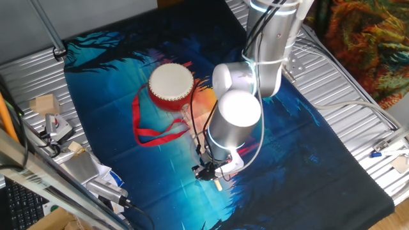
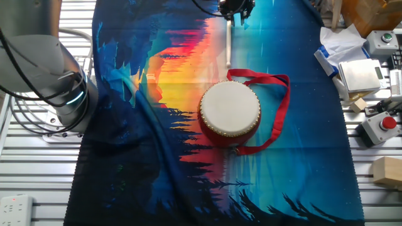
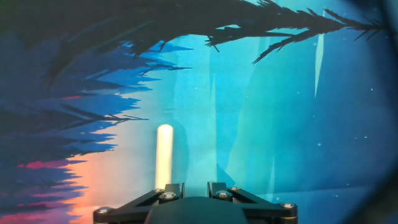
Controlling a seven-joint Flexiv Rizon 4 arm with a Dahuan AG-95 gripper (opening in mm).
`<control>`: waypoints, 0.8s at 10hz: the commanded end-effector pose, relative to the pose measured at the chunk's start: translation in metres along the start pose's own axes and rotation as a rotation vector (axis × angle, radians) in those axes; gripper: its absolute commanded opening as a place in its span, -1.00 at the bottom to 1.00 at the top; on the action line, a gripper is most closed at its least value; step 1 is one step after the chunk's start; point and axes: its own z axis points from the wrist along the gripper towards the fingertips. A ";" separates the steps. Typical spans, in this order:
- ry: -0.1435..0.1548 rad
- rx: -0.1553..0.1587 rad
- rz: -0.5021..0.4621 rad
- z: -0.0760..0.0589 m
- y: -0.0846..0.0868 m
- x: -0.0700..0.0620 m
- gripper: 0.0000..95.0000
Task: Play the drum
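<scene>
The drum (image 1: 170, 85) has a cream-white skin, red sides and a red ribbon strap (image 1: 156, 135), and sits on the printed cloth; it also shows in the other fixed view (image 2: 230, 111). A thin pale wooden stick (image 2: 228, 45) lies lengthwise between the drum and my gripper (image 2: 236, 9). My gripper (image 1: 213, 174) is low over the cloth at the stick's far end, well apart from the drum. In the hand view the stick (image 3: 164, 155) runs up from under the left finger (image 3: 169, 190). The jaws stand close together with a narrow gap, not closed on the stick's end.
The cloth (image 1: 287, 160) covers the metal table. Wooden blocks (image 1: 43, 104) and tools sit at one side. A box with a red button (image 2: 384, 125), a grey plate (image 2: 359, 74) and paper (image 2: 342, 43) sit at the other side. The arm's base (image 2: 44, 69) stands beside the cloth.
</scene>
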 end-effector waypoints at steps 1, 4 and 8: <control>0.014 -0.031 0.016 -0.016 0.001 -0.001 -0.60; 0.021 -0.112 0.031 -0.019 0.001 -0.001 -0.60; 0.016 -0.154 0.036 -0.017 0.004 0.000 -0.60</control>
